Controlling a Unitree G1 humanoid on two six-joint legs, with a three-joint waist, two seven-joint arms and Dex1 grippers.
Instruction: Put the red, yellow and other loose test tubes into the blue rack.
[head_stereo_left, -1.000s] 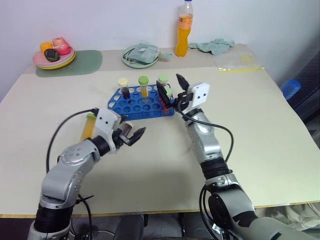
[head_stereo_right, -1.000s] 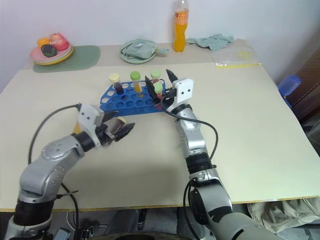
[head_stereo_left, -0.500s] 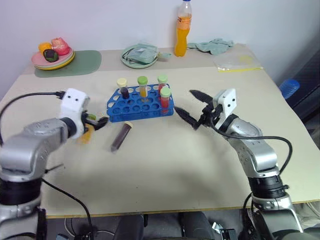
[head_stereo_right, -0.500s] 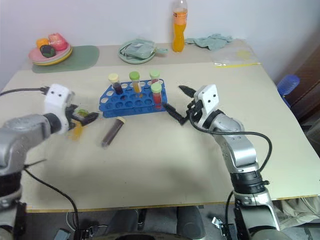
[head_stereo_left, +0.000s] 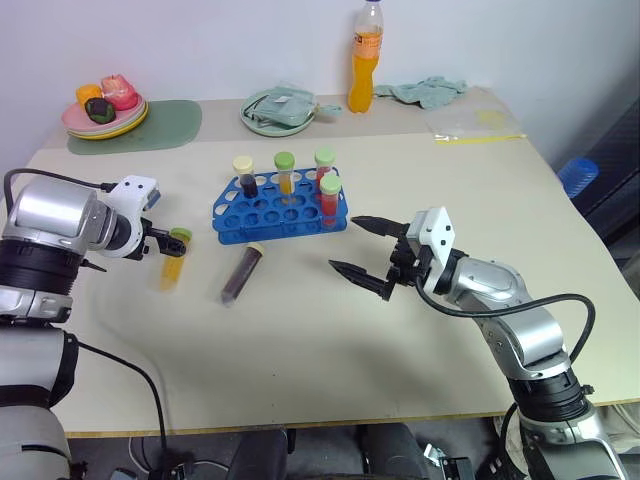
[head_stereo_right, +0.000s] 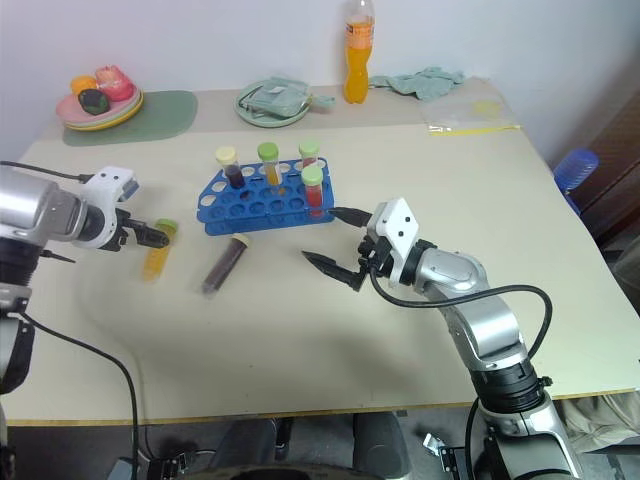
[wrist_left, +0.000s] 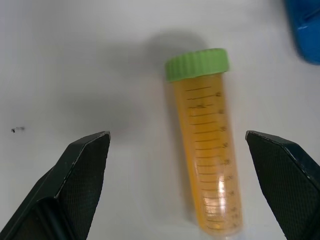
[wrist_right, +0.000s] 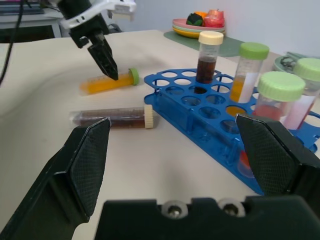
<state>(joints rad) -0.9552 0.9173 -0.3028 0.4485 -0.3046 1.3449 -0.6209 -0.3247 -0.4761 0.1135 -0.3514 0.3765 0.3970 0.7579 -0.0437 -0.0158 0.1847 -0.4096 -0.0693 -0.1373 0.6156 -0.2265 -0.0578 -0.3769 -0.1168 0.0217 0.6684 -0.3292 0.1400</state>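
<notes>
The blue rack (head_stereo_left: 272, 212) stands mid-table with several capped test tubes upright in it, among them a red one (head_stereo_left: 329, 198). Two test tubes lie loose to its left. One is yellow-orange with a green cap (head_stereo_left: 172, 262). The other is dark brown with a pale cap (head_stereo_left: 238, 276). My left gripper (wrist_left: 175, 135) points down over the yellow-orange tube (wrist_left: 205, 150), open, one finger on each side, not touching it. My right gripper (head_stereo_left: 342, 243) hovers open and empty in front of the rack's right end.
Along the far edge are a plate of fruit (head_stereo_left: 105, 112) on a green mat, a green plate with a cloth (head_stereo_left: 280, 108), an orange drink bottle (head_stereo_left: 368, 57), a crumpled cloth (head_stereo_left: 430, 92) and a plastic bag (head_stereo_left: 482, 125). A round blue ribbed object (head_stereo_left: 580, 177) sits beyond the right edge.
My left arm swung out to the left, from beside the brown tube to over the yellow-orange tube, and tipped downward. My right gripper drew back from the rack, where the red tube stays standing.
</notes>
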